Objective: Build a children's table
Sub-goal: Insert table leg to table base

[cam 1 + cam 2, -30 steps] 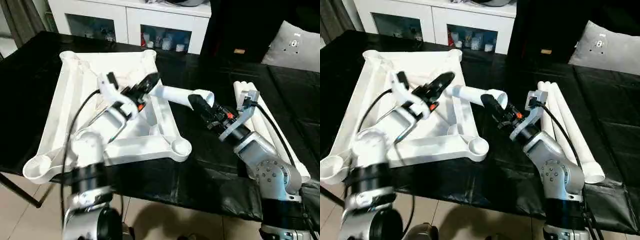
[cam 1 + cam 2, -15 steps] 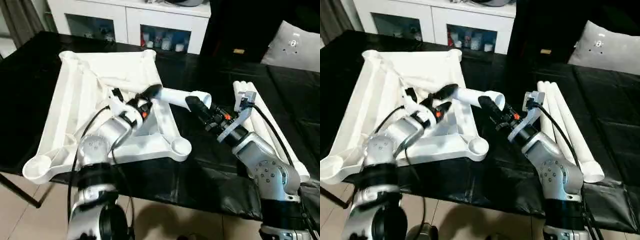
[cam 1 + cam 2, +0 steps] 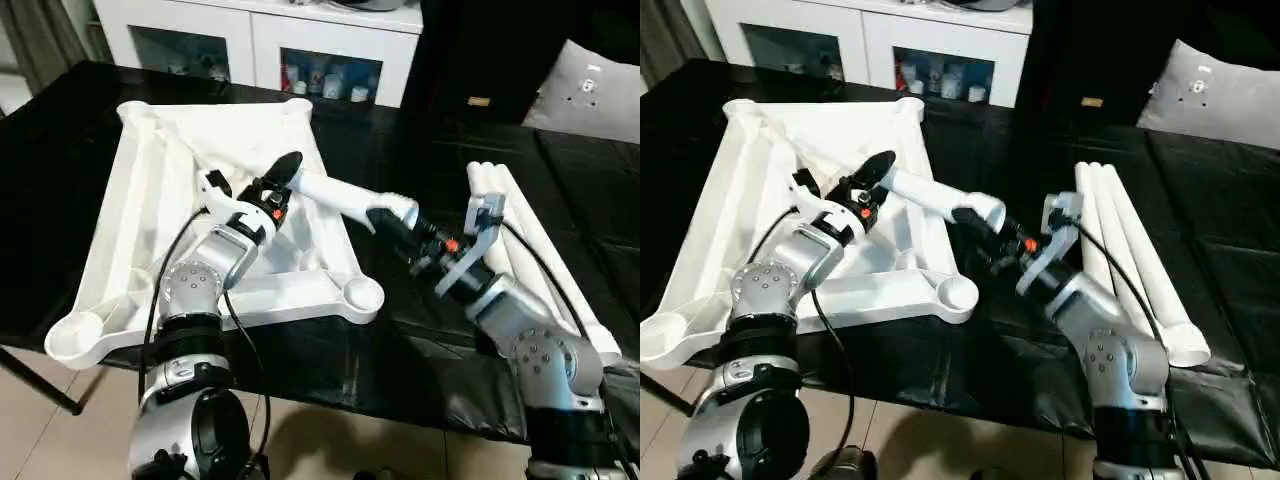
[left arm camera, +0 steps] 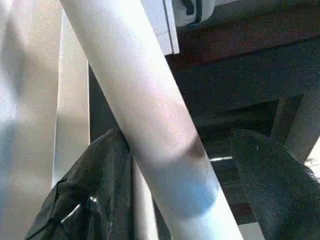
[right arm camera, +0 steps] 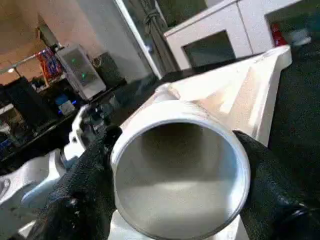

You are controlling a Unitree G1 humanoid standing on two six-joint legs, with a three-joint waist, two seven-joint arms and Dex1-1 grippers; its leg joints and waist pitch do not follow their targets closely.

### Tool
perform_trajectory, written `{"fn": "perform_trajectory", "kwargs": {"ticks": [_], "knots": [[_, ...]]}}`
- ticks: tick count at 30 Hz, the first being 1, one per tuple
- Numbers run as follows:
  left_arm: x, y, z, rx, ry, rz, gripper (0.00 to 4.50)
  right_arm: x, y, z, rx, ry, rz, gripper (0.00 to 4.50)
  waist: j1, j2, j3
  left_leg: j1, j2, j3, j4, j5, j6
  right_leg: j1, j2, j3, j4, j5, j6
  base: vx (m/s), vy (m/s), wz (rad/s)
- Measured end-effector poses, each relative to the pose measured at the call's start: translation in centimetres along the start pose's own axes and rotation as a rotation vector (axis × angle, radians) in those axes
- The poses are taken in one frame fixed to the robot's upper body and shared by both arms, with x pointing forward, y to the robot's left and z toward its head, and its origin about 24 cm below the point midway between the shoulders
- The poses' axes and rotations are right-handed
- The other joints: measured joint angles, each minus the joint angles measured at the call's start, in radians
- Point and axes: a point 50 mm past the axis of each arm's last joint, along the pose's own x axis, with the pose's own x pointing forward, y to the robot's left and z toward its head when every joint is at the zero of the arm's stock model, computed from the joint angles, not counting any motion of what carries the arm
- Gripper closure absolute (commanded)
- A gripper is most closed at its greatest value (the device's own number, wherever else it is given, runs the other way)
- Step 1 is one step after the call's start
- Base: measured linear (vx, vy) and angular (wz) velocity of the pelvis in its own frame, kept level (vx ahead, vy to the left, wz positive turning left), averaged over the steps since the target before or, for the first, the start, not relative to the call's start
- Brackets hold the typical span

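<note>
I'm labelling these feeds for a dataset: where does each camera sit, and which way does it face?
Left and right eye views: on the head, a little apart, looking forward and down at the tabletop, spare legs and both silver forearms.
Left wrist view: on the left wrist, looking along the left gripper, whose black fingers flank the leg.
Right wrist view: on the right wrist, looking along the right gripper into the leg's open end, fingers either side.
Shared: all four show that leg.

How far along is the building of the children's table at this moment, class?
Done: the table top lies underside up, its corner sockets empty. In hand: the right gripper grips one leg at its wide end; the left gripper straddles its middle. Left: fitting that leg, then the three legs lying on the black table.
</note>
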Motion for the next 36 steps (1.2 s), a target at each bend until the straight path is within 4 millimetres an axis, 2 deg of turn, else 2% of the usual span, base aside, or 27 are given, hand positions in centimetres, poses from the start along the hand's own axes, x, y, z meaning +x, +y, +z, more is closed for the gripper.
{"fn": "perform_trajectory", "kwargs": {"ticks": [3, 5, 7, 8, 16, 23, 34, 35, 36], "knots": [[0.1, -0.8, 0.5, 0.076, -0.006, -0.032, 1.29, 0.0, 0.1, -0.2, -0.009, 0.0, 0.011, 1.72, 0.0, 0.0, 0.0, 0.0, 0.0, 0.0, 0.0, 0.0, 0.0, 0.0, 0.0, 0.0, 0.0, 0.001, 0.0, 0.0, 0.0, 0.0], [0.1, -1.2, 0.7, 0.098, -0.013, -0.049, 1.63, 0.1, 0.2, -0.3, -0.016, 0.003, 0.019, 1.72, -0.001, 0.0, 0.0, 0.0, 0.0, 0.0, 0.0, 0.0, -0.001, 0.0, 0.0, 0.0, 0.0, 0.001, -0.001, 0.0, 0.0, 0.0], [0.1, -1.4, 0.8, 0.103, -0.016, -0.055, 1.67, 0.1, 0.3, -0.4, -0.026, 0.008, 0.022, 1.73, -0.001, 0.0, 0.0, 0.0, 0.0, 0.0, 0.0, 0.001, -0.001, 0.0, 0.0, 0.0, 0.0, 0.001, -0.001, 0.0, 0.0, 0.0], [0.1, -1.5, 0.8, 0.106, -0.018, -0.059, 1.89, 0.1, 0.3, -0.7, -0.039, 0.019, 0.024, 1.73, 0.0, 0.0, 0.0, 0.0, 0.0, 0.0, 0.0, 0.001, -0.001, 0.0, 0.0, 0.0, 0.0, 0.002, -0.001, 0.0, 0.0, 0.0], [0.1, -2.2, 0.9, 0.134, -0.019, -0.093, 2.44, 0.2, 0.2, -1.4, -0.066, 0.067, 0.036, 1.73, 0.001, 0.0, 0.0, 0.0, 0.0, 0.0, 0.0, 0.001, 0.0, 0.0, 0.0, 0.0, 0.0, 0.002, -0.001, 0.0, 0.0, 0.0], [0.3, -2.8, 0.8, 0.196, -0.004, -0.12, 2.63, 0.3, 0.1, -2.0, -0.072, 0.101, 0.036, 1.73, 0.0, 0.0, 0.0, 0.0, 0.0, 0.0, 0.0, 0.001, 0.0, 0.0, 0.0, 0.0, 0.0, 0.002, -0.001, 0.0, 0.0, 0.0], [0.5, -3.0, 0.8, 0.285, -0.016, -0.12, 2.65, 0.4, -0.3, -2.4, -0.083, 0.119, 0.02, 1.73, 0.0, 0.0, 0.0, 0.0, 0.0, 0.0, 0.0, 0.001, 0.0, 0.001, 0.0, 0.0, 0.0, 0.003, -0.001, 0.0, 0.0, 0.0], [0.6, -3.1, 0.7, 0.292, -0.019, -0.12, 2.66, 0.5, -0.3, -2.4, -0.085, 0.121, 0.018, 1.17, -0.001, 0.0, 0.0, 0.0, 0.0, 0.0, 0.0, 0.001, 0.0, 0.001, 0.0, 0.0, 0.0, 0.003, -0.001, 0.0, 0.0, 0.0], [0.6, -3.1, 0.7, 0.3, -0.022, -0.118, 2.66, 0.5, -0.4, -2.4, -0.089, 0.123, 0.017, 1.03, -0.001, 0.0, 0.0, 0.0, 0.0, 0.0, 0.0, 0.001, 0.0, 0.001, 0.0, 0.0, 0.0, 0.003, -0.001, 0.0, 0.0, 0.0]]}}
